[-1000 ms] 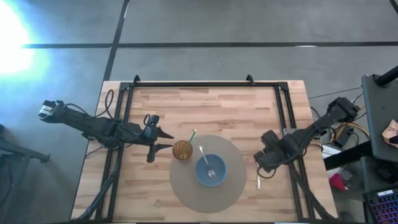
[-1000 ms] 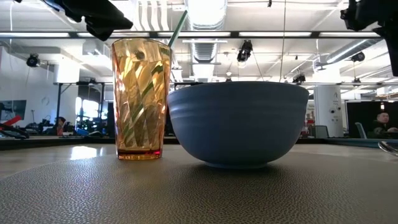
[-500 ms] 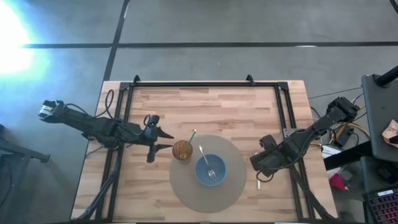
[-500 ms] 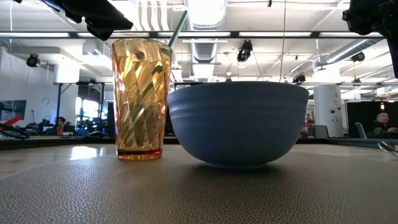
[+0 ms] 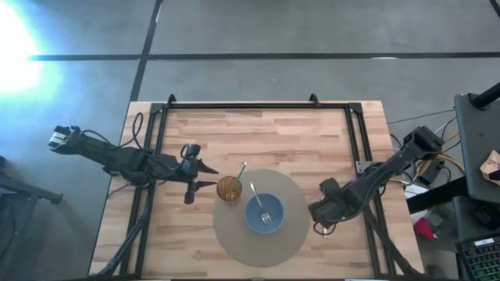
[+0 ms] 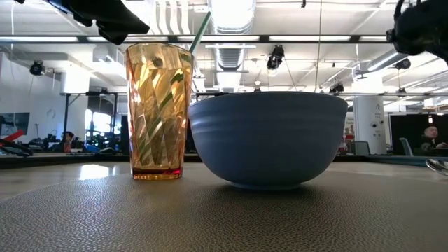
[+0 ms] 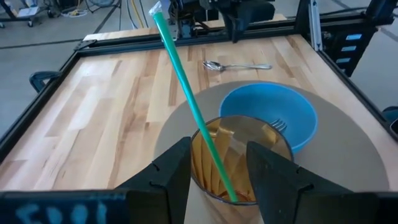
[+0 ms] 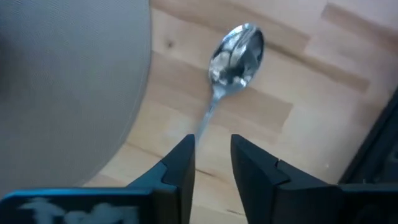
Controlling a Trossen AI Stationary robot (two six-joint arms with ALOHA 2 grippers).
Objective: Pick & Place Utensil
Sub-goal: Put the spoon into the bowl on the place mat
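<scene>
An amber ribbed tumbler (image 5: 229, 188) with a green straw (image 7: 189, 101) stands at the left edge of a round grey mat (image 5: 291, 234) on the wooden table (image 5: 258, 136). Just right of it sits a blue bowl (image 5: 265, 214) holding a fork (image 5: 262, 206)

Grey concrete floor (image 5: 258, 27), dark seam lines; bright glare at one corner; ceiling strip lights (image 6: 231, 38), exposed ducts.

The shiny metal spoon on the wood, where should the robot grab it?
Probably the thin handle of the shiny metal spoon, from straight above. It lies flat beside the round grey mat, and the right gripper, fingers open, is coming down over the handle.
</scene>
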